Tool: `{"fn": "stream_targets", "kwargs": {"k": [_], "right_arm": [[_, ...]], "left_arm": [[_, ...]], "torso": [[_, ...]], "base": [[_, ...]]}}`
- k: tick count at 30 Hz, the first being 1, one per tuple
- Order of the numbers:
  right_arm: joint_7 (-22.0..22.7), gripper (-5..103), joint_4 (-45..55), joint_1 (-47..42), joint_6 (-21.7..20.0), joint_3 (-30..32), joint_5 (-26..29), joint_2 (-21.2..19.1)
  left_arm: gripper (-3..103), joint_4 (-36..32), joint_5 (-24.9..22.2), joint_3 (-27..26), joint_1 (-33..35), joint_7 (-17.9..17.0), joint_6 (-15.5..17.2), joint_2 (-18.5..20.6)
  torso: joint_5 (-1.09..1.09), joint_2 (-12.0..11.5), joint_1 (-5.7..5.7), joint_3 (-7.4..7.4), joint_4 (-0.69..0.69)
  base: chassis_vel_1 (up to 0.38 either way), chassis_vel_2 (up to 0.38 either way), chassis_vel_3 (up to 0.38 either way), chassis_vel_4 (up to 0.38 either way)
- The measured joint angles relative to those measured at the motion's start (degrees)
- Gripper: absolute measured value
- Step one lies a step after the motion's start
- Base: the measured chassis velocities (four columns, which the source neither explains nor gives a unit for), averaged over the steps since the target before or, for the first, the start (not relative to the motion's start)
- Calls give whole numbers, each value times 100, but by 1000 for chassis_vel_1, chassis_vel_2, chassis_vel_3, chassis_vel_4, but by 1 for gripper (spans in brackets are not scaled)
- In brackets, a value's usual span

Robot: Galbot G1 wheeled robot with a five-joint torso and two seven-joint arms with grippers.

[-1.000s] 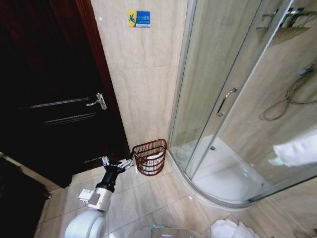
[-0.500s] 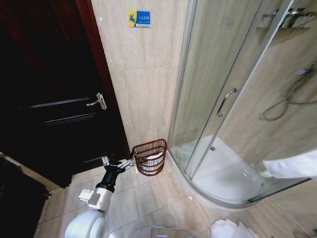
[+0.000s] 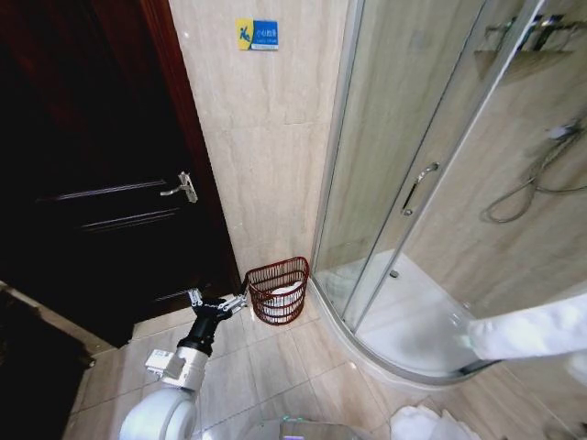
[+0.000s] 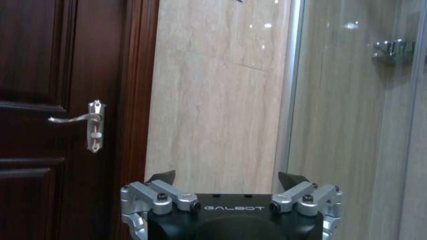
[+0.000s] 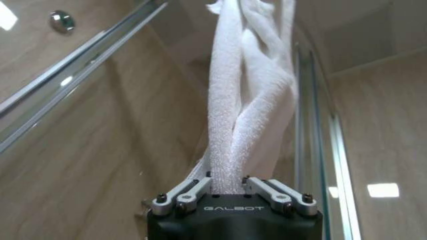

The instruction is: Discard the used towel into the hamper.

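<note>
The hamper, a small red-brown wire basket, stands on the floor against the tiled wall, between the door and the shower. Something white lies inside it. My left gripper hangs low just left of the hamper, open and holding nothing; in the left wrist view the same gripper has its fingers spread wide, facing the wall. My right gripper is shut on a twisted white towel. In the head view that towel shows as a white band at the right edge, in front of the shower.
A dark wooden door with a lever handle fills the left. A curved glass shower enclosure with a raised tray takes up the right. A white pile lies at the bottom edge. Bare tiled floor lies before the hamper.
The white towel on the right has moved down and a little leftward in the head view. The left arm and the hamper have not moved.
</note>
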Motion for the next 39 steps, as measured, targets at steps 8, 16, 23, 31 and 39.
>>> {"fn": "stream_targets", "kwargs": {"k": [8,16,23,31,39], "right_arm": [[-309,10,-83,72,327,-585,-317,359],[-312,10,-55,152,644,-951,-856,676],[-325,10,92,126,1009,-1320,-1363,1000],[-268,10,753,77,932,-1346,-1361,1030],[-215,10,1037,70,780,-1078,-1183,935]], "left_arm": [[100,0,0,0,0,0,0,1],[100,0,0,0,0,0,0,0],[100,0,0,0,0,0,0,0],[100,0,0,0,0,0,0,0],[100,0,0,0,0,0,0,0]], "torso": [[0,0,0,0,0],[-2,0,0,0,0],[0,-1,0,0,0],[-3,-1,0,0,1],[5,-1,1,0,0]], "base": [[0,0,0,0],[0,0,0,0],[0,0,0,0],[0,0,0,0],[0,0,0,0]]}}
